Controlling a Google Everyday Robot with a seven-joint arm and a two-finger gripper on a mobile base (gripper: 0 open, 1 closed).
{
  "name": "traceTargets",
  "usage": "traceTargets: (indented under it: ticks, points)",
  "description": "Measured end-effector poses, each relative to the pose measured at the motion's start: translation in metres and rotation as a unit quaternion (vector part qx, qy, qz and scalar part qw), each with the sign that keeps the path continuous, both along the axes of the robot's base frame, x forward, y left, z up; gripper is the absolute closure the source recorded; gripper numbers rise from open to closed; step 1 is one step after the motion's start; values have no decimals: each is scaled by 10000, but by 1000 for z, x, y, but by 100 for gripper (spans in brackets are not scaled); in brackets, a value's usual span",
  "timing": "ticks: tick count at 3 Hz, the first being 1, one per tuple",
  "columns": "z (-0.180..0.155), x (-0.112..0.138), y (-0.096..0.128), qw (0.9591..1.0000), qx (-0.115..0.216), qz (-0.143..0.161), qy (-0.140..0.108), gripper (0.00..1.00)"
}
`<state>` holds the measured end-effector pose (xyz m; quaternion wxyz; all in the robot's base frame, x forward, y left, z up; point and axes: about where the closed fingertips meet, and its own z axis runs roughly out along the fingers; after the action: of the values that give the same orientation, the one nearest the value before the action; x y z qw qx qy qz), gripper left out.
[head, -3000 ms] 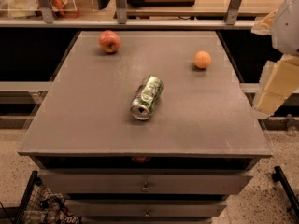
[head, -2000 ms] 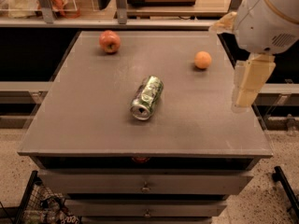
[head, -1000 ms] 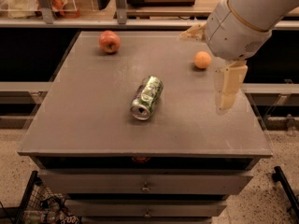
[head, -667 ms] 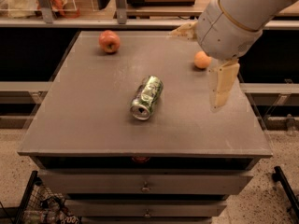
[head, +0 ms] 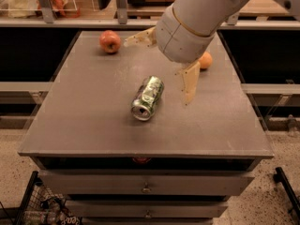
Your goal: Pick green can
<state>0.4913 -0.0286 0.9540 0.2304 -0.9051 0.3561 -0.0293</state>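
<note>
The green can (head: 147, 97) lies on its side near the middle of the grey table (head: 84, 121), its silver end facing the front. My gripper (head: 156, 72) hangs above the table just behind and right of the can, not touching it. Its two pale fingers are spread wide apart: one finger (head: 140, 37) points left toward the apple, the other finger (head: 190, 81) points down just right of the can. Nothing is between them. The big white arm hides part of the table's back right.
A red apple (head: 110, 41) sits at the back left of the table. An orange round fruit (head: 205, 60) sits at the back right, partly behind my arm. Drawers (head: 145, 184) run below the table front. A shelf stands behind.
My arm has swung in from the right edge and moved left across the table, now over its middle beside the can. The can, apple and orange have not moved.
</note>
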Motion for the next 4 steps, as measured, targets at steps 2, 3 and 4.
traceTargets:
  ticks: [2, 3, 4]
  points:
    - [2, -1, 0, 9998, -109, 87, -142, 0]
    - [-15, 13, 1, 9979, -299, 474, -326, 0]
    - [-42, 29, 2, 9918, -463, 1121, -395, 0]
